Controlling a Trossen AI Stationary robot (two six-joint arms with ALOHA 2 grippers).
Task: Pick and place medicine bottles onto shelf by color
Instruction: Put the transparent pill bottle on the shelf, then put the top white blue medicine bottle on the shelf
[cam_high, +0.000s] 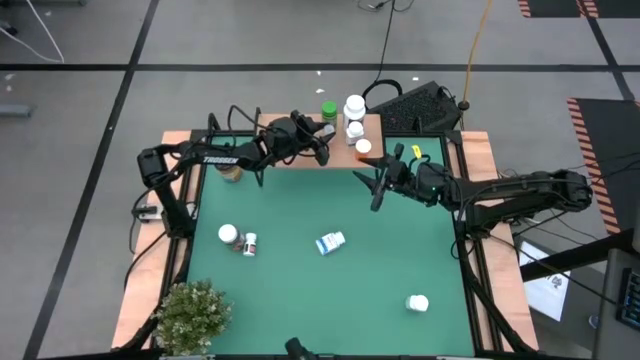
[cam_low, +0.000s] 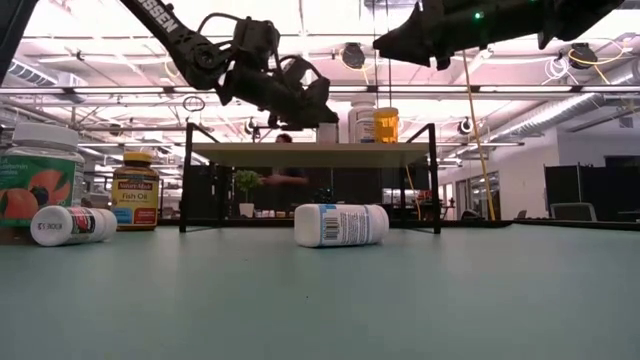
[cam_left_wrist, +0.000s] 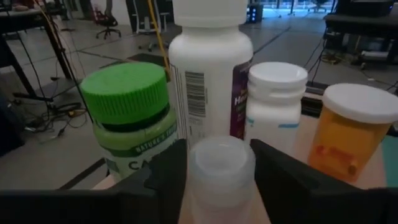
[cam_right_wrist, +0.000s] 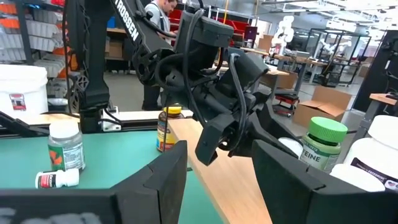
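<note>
The shelf (cam_high: 340, 153) stands at the mat's far edge. On it are a green-capped bottle (cam_left_wrist: 130, 118), a tall white bottle (cam_left_wrist: 208, 81), a shorter white bottle (cam_left_wrist: 277, 102) and a white-capped orange bottle (cam_left_wrist: 351, 134). My left gripper (cam_high: 326, 131) is over the shelf's left part, opening around a small white bottle (cam_left_wrist: 221, 171). My right gripper (cam_high: 379, 190) hangs open and empty above the mat, near the shelf's right end. On the mat are a blue-white bottle (cam_high: 331, 243) lying on its side, two white bottles (cam_high: 229, 234) (cam_high: 418, 303) and a small one lying down (cam_high: 249, 244). My left gripper has the small white bottle between its two fingers, on opposite sides of its body just below the cap (cam_left_wrist: 189, 186). The fingers come from the table's left, slanting down. The bottle stands upright, with its base (cam_low: 327, 139) at the shelf board; whether it rests there I cannot tell.
An amber bottle with a yellow cap (cam_high: 231, 172) stands at the mat's far left. A potted plant (cam_high: 192, 313) sits at the near left corner. A black frame (cam_high: 485, 250) borders the green mat (cam_high: 330, 290). People show in the room behind.
</note>
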